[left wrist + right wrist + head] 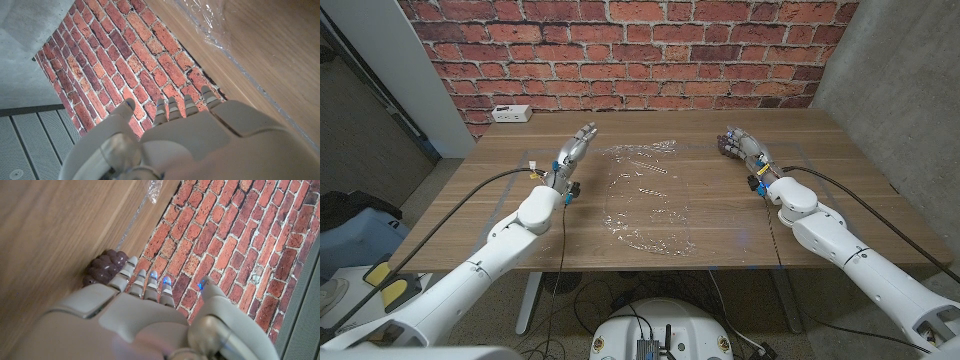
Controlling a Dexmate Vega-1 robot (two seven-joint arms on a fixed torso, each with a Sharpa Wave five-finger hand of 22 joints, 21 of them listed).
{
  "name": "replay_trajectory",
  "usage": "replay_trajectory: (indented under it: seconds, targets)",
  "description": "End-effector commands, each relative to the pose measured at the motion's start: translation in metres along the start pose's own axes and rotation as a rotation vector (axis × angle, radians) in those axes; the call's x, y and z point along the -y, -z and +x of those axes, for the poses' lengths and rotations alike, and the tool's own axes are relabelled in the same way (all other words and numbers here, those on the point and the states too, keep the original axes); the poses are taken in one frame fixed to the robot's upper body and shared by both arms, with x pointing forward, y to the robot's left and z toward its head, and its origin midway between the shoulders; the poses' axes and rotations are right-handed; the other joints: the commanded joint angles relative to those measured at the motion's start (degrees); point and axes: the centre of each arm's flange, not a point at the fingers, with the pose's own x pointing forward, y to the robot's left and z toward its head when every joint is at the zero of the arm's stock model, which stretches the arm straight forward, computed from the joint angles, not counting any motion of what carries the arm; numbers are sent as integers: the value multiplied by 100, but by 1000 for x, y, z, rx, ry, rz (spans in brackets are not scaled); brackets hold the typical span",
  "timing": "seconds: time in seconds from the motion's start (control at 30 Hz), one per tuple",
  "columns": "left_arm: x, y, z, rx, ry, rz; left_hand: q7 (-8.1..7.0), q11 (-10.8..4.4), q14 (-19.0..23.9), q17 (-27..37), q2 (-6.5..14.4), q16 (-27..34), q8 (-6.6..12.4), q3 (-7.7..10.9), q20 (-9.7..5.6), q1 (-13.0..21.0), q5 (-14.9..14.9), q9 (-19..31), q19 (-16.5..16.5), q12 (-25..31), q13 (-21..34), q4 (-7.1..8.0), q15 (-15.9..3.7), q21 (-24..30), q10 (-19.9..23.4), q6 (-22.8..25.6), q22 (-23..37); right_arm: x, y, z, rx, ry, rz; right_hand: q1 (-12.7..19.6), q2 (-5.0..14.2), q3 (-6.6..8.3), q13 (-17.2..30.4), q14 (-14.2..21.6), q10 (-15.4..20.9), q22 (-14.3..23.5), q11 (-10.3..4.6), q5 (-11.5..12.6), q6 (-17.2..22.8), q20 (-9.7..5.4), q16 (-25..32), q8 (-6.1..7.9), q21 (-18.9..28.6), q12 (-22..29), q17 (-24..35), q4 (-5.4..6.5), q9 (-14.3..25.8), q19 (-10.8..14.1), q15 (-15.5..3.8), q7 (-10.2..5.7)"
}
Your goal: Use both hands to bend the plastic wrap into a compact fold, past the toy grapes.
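Judging from the lie of things, barely begun: plastic wrap spread clear and crinkled at frame centre on the worktop, unfolded, ungripped. Flanking it, left hand and right hand, fingers straight, holding nothing. Upper right, dark toy grapes beside the right fingertips.

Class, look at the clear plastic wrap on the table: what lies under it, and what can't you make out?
Under the plastic wrap the wooden table shows through the clear film. Where the wrap is crumpled near its far edge, glare and creases blur what lies beneath.
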Motion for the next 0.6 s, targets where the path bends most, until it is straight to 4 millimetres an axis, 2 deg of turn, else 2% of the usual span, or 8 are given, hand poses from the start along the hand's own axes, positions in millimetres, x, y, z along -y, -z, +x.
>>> replay_trajectory:
  seconds: [0.03,0.6]
  targets:
    - [4,-15,-23,18,-14,122,-18,10,32,29,-9,23,46,21,46,55,-12,11,45,56,11,-34,-1,15,33,86,13,-7,-13,-12,5,-26,-91,88,3,24,22,67,40,17,10,-8,56,55,23,38,-23,25,13,-44,20,25,13,-18]
    - [10,-29,-45,31,-41,301,-40,-2,28,26,-19,-22,46,49,65,89,-34,14,66,66,15,-114,-38,-7,162,242,14,-16,-24,-23,-19,-53,-186,118,23,27,26,75,62,19,10,-29,91,15,25,38,-45,20,29,-75,22,43,14,-8]
